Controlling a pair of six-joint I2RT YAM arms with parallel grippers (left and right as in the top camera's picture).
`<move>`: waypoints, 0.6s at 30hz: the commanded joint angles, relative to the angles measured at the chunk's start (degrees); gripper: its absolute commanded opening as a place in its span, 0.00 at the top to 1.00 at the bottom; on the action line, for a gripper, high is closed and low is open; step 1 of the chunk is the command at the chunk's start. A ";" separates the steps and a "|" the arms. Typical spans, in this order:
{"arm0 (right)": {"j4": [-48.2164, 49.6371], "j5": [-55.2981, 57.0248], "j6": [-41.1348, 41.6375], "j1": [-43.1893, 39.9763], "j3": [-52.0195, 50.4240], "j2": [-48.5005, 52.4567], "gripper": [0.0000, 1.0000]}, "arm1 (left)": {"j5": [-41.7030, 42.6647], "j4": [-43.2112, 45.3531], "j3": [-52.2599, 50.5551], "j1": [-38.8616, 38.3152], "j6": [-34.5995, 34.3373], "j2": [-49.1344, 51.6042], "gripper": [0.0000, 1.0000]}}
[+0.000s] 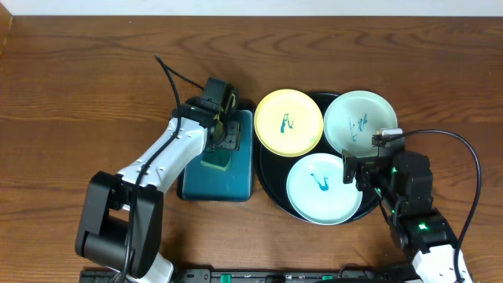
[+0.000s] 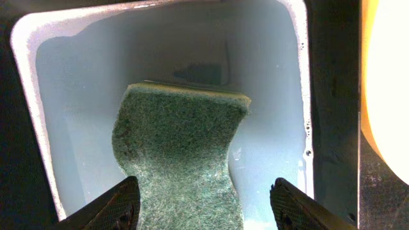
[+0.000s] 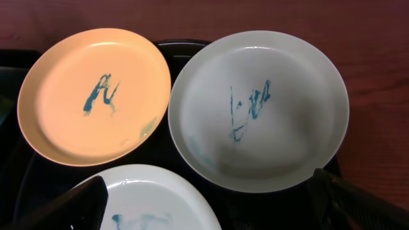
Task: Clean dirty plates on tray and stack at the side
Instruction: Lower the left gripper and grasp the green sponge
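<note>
A round black tray holds three plates, each with blue marks: a yellow plate, a pale green plate and a light blue plate. In the right wrist view they are the yellow plate, the pale green plate and the light blue plate. A green sponge lies in a teal rectangular container. My left gripper is open, its fingers on either side of the sponge. My right gripper is open above the tray's front right.
The teal container stands just left of the tray on the brown wooden table. Cables run from both arms across the table.
</note>
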 commanded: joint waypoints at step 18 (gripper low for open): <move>0.22 -0.26 -0.59 -0.15 1.51 0.20 0.01 | -1.92 0.52 0.07 -0.11 0.09 4.61 0.34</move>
